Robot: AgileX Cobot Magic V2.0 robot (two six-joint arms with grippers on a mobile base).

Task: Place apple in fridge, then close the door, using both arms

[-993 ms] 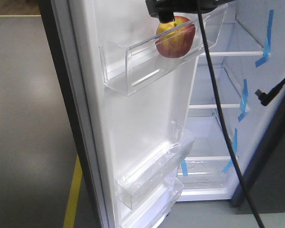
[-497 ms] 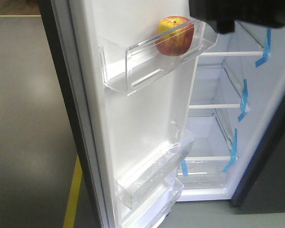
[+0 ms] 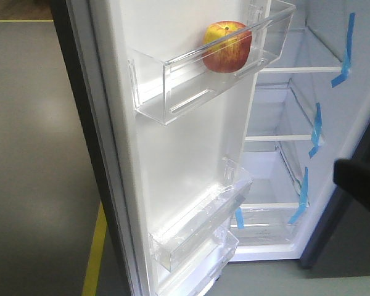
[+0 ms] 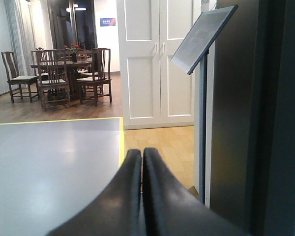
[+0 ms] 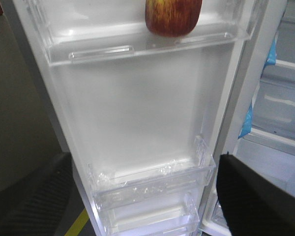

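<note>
The apple (image 3: 227,47), red with yellow patches, sits in the upper clear bin (image 3: 191,86) of the open fridge door (image 3: 179,160). It also shows at the top of the right wrist view (image 5: 173,16). The fridge (image 3: 296,142) stands open behind, white inside with glass shelves and blue tape strips. My right gripper (image 5: 142,196) is open and empty, facing the door's inner lining below the apple; a dark part of the arm (image 3: 361,185) shows at the right edge. My left gripper (image 4: 141,162) is shut and empty, next to the dark door's outer side (image 4: 255,118).
Two lower clear door bins (image 3: 203,222) jut from the lining. A yellow floor line (image 3: 94,253) runs beside the door. In the left wrist view a sign stand (image 4: 202,98), white doors (image 4: 157,59) and a dining table with chairs (image 4: 64,73) stand beyond the grey floor.
The right arm has let go of the apple and drawn back from the upper bin, down to the right edge of the front view. The apple stays in the bin.
</note>
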